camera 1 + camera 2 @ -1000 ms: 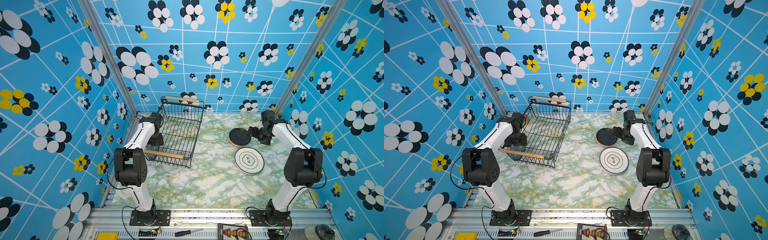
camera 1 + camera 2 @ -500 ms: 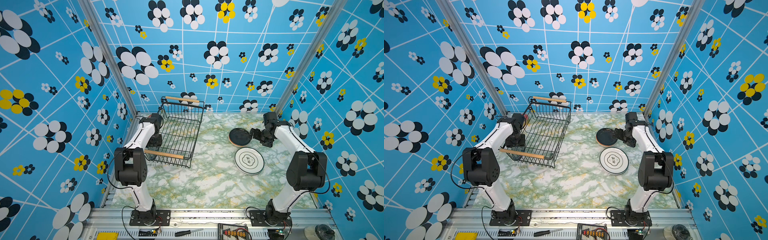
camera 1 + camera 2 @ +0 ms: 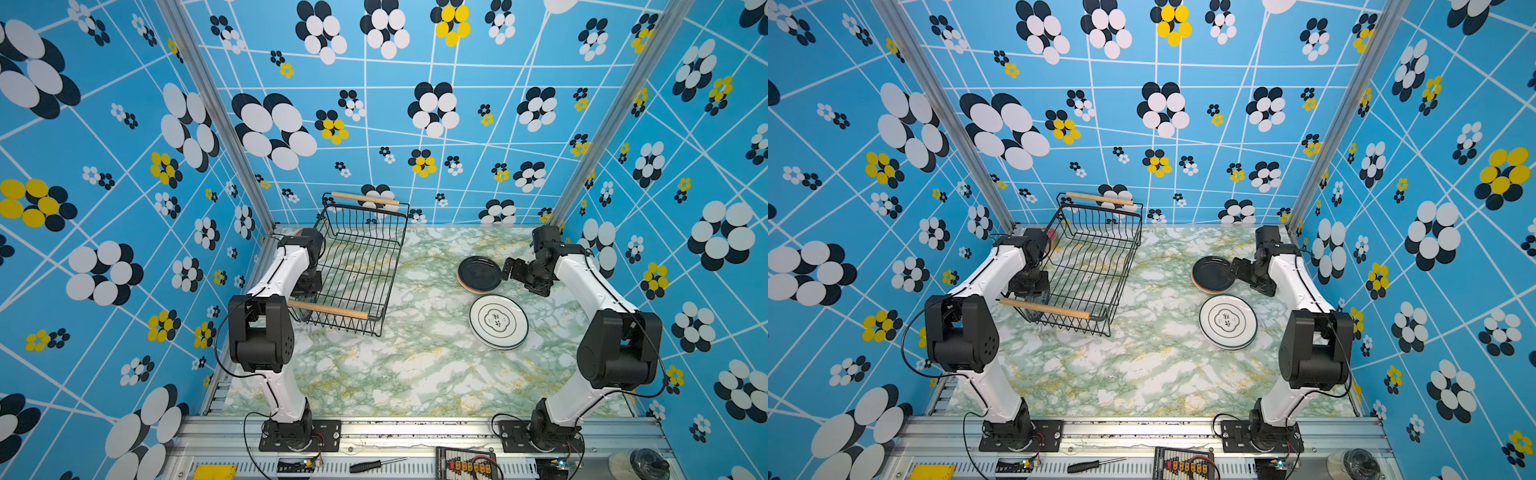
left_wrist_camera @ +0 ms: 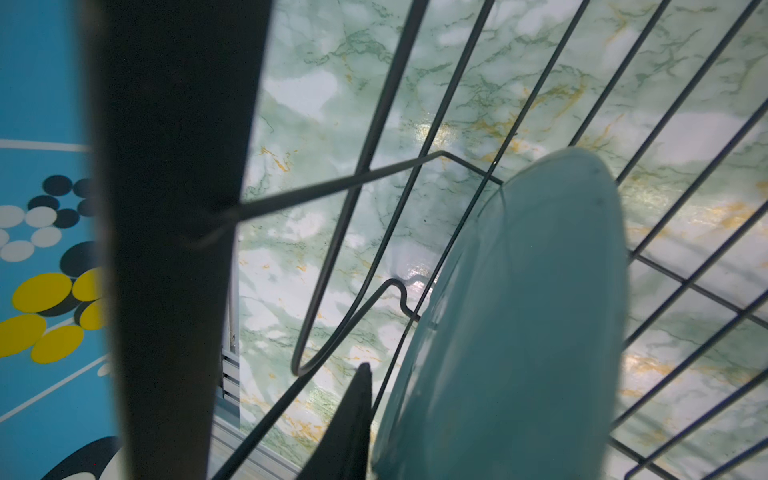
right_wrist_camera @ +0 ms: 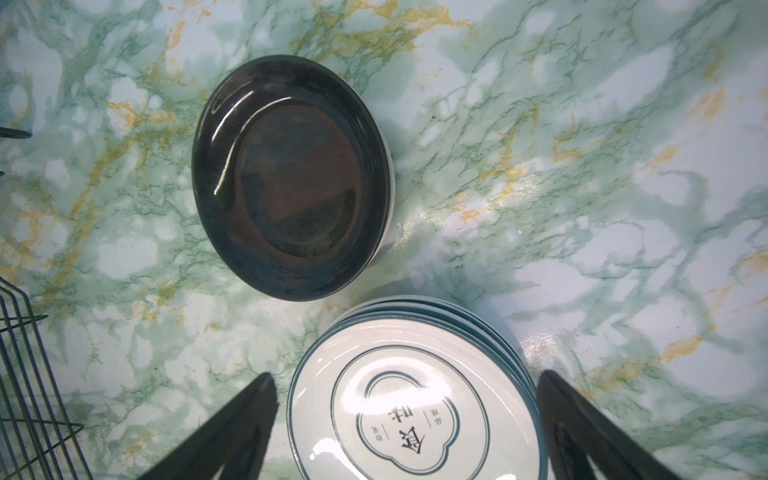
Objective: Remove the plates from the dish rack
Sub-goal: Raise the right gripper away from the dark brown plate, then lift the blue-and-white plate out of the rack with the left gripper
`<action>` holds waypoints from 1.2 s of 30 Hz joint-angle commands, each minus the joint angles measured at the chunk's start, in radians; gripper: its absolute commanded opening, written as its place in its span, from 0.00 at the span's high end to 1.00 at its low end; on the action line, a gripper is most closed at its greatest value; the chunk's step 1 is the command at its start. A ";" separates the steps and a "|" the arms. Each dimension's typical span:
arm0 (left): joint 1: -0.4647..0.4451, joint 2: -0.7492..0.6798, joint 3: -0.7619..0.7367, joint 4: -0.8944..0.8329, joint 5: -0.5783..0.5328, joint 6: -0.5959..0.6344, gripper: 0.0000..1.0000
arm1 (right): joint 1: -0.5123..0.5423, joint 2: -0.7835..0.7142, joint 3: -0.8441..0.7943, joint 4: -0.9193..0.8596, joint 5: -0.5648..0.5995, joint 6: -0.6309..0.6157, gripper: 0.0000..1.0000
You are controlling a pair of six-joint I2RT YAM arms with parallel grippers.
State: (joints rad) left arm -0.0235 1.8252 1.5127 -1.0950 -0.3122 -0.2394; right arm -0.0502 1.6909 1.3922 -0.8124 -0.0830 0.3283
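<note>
The cell has three walls: left wall [image 3: 83, 199], far wall [image 3: 415, 137] and right wall [image 3: 706, 174]. Each is blue with white lines and black, white and yellow flower prints. A left post [image 3: 216, 112] and a right post [image 3: 611, 112], both metal, mark the far corners. The tabletop [image 3: 415, 374] is green-white marble pattern with yellow veins. A metal rail [image 3: 415, 430] borders its near edge. Lighting is even.

dish rack [image 3: 328, 309] left, plates [image 3: 498, 322] right

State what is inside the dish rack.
One teal plate stands on edge in the near left corner of the dish rack; the other slots show only wire. The left arm covers most of that plate in both top views.
</note>
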 commanded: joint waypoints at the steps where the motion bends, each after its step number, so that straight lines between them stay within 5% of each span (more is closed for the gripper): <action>1: 0.003 -0.001 -0.011 -0.035 0.006 0.002 0.77 | -0.011 -0.038 -0.019 -0.021 0.006 -0.010 0.01; 24: -0.006 -0.032 0.033 -0.099 0.006 0.037 1.00 | -0.017 -0.042 -0.047 0.005 -0.045 -0.001 0.01; 36: -0.040 -0.063 0.122 -0.146 0.011 0.051 1.00 | -0.017 -0.038 -0.043 0.011 -0.052 0.003 0.01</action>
State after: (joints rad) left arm -0.0460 1.7966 1.5860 -1.2034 -0.2943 -0.1864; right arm -0.0616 1.6615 1.3533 -0.8040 -0.1184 0.3286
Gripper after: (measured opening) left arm 0.137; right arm 0.992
